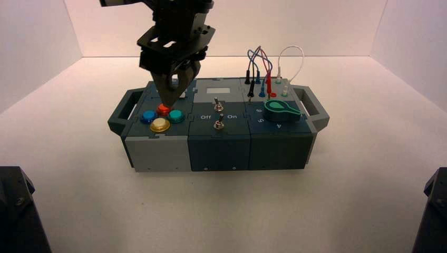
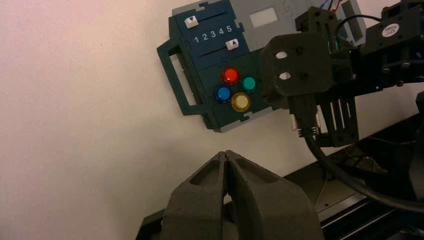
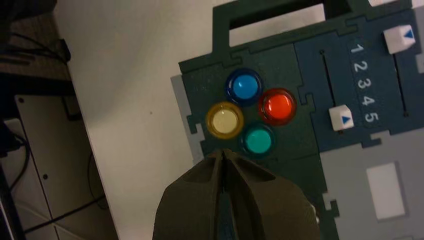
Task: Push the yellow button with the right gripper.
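The right claw (image 1: 168, 104) points down over the box's left part, its two dark fingers (image 3: 190, 200) closed together with nothing between them. In the high view its tip shows in line with the far side of the button cluster; in the right wrist view it shows near the yellow and teal buttons, and how high it hangs cannot be told. The yellow button (image 1: 159, 125), a round amber dome with a pale centre, sits at the near side of the cluster on the box's left panel and is in full sight. Around it are the blue button (image 1: 148, 117) at the left, the red-orange button (image 1: 164, 109) at the far side and the teal button (image 1: 176, 116) at the right. Beyond them are two white sliders, the nearer one (image 3: 341, 118) at the 5 end of the scale, the farther one (image 3: 400, 39) at the 1 end. The box (image 1: 219, 153) also bears two metal toggle switches (image 1: 219, 123) in the middle, a green-topped knob (image 1: 282, 110) at the right and wires (image 1: 262, 58) behind the knob. The left claw (image 2: 226, 152) is narrow too, fingertips together, above the white table (image 2: 90, 125) and clear of the box.
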